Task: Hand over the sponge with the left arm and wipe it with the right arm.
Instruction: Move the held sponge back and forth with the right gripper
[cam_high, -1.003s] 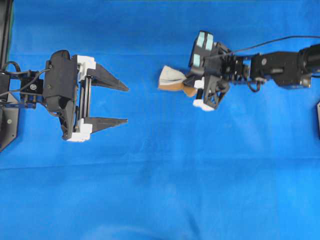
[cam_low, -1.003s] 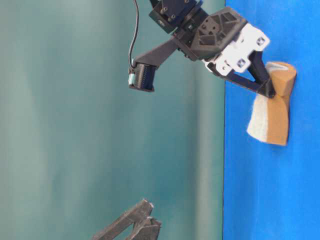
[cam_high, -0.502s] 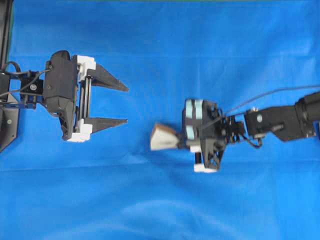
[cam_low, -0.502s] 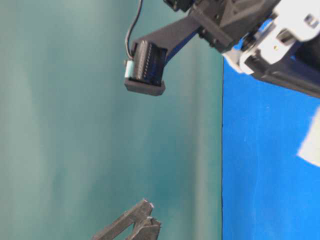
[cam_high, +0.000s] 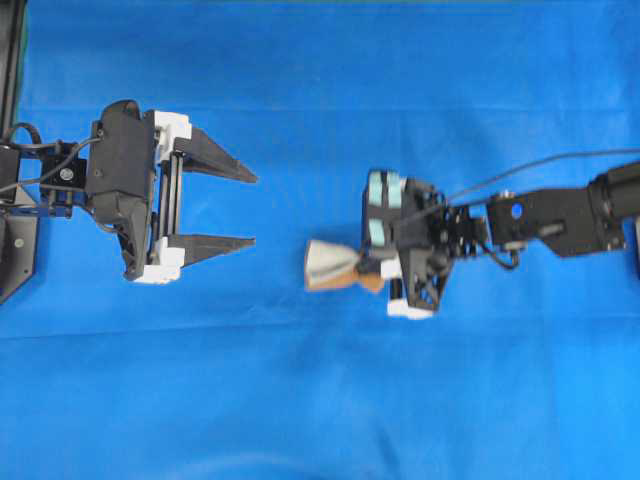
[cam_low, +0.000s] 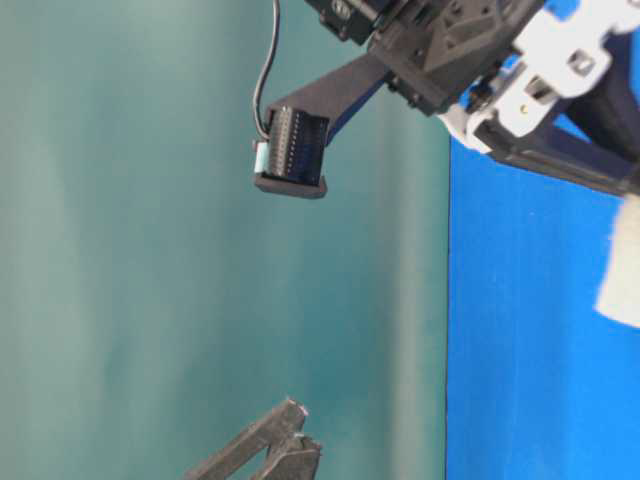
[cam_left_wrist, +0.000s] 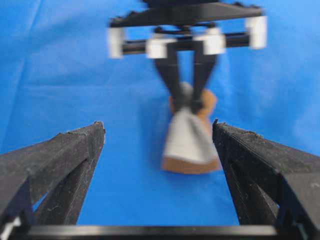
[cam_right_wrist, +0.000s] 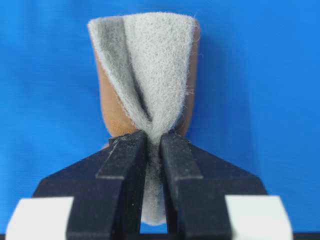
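Observation:
The sponge (cam_high: 333, 265), grey-green face over an orange-tan layer, is pinched and folded at one end between the fingers of my right gripper (cam_high: 373, 271), which is shut on it. It lies low against the blue cloth, right of centre. In the right wrist view the sponge (cam_right_wrist: 150, 65) bulges out beyond the right gripper (cam_right_wrist: 154, 137). My left gripper (cam_high: 250, 209) stands open at the left with nothing in it, a short gap away from the sponge. In its wrist view the sponge (cam_left_wrist: 189, 142) lies ahead of the left gripper (cam_left_wrist: 158, 125), toward its right finger.
A blue cloth (cam_high: 320, 400) covers the whole table. The left arm's black base (cam_high: 15, 240) sits at the left edge. A teal wall (cam_low: 150, 250) fills the table-level view, where the left arm's fingers (cam_low: 270, 450) show low down.
My right gripper carried the sponge from the far side of the cloth toward the near side, across the front of the left gripper. The left arm has not moved.

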